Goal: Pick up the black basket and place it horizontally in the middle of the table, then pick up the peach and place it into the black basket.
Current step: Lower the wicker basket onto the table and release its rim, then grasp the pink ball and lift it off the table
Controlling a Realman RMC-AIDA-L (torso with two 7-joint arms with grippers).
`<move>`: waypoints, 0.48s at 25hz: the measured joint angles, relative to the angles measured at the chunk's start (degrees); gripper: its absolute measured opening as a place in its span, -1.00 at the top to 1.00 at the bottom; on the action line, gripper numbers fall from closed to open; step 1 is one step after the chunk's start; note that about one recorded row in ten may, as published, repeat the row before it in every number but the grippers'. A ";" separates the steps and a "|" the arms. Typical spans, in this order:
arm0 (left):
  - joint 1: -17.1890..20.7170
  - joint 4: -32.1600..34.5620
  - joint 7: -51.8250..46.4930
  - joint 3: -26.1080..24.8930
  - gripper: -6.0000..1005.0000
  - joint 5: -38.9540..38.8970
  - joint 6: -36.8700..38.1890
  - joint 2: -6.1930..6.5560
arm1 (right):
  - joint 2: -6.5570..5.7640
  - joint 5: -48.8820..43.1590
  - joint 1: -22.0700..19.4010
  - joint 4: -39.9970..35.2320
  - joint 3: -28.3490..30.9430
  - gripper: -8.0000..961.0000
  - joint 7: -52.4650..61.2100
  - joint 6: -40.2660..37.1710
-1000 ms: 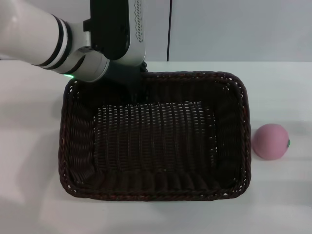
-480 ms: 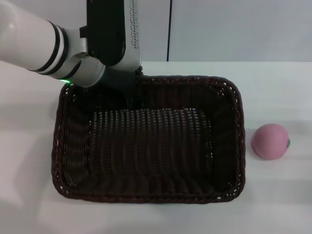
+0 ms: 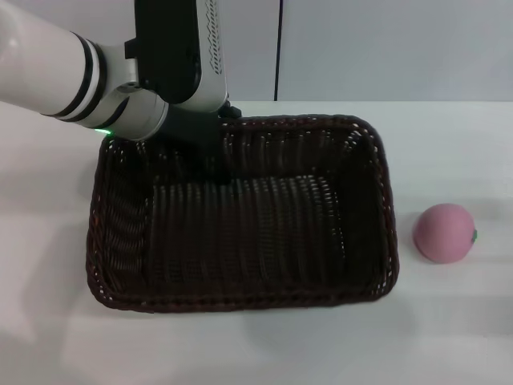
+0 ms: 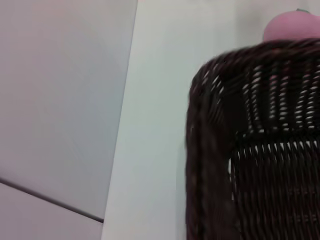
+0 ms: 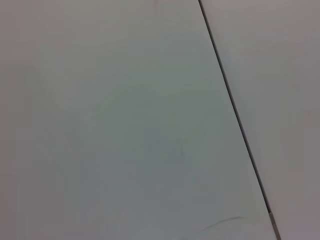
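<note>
The black basket [image 3: 240, 233] lies lengthwise across the middle of the white table [image 3: 449, 152], open side up. My left gripper [image 3: 215, 156] reaches down over the basket's far rim near its left half and is opening to let go of that rim. The left wrist view shows a basket corner [image 4: 240, 150] close up, with the peach [image 4: 292, 25] beyond it. The pink peach [image 3: 445, 233] rests on the table just right of the basket, apart from it. My right gripper is out of view.
A pale wall with a dark vertical seam [image 3: 278, 48] stands behind the table's far edge. Bare tabletop lies to the left, right and front of the basket. The right wrist view shows only a plain pale surface with a thin seam [image 5: 235, 120].
My left arm has shifted left with the basket; the basket now sits farther left and looks lower and flatter. The peach has not moved.
</note>
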 joint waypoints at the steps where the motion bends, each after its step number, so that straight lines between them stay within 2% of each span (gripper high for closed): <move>1: 0.05 0.00 -0.11 0.03 -0.34 0.06 -0.29 0.00 | 0.00 0.00 0.00 0.00 0.00 -0.48 0.00 0.00; 8: 2.14 1.61 -0.32 -1.01 -0.52 -1.55 -4.52 0.01 | 0.00 -0.08 -0.04 -0.26 -0.13 -0.48 0.00 -0.15; 12: 4.28 3.01 -0.20 -6.69 -0.56 -8.91 -6.21 0.00 | -0.46 -5.00 -1.83 -6.90 -1.91 -0.48 4.88 -0.45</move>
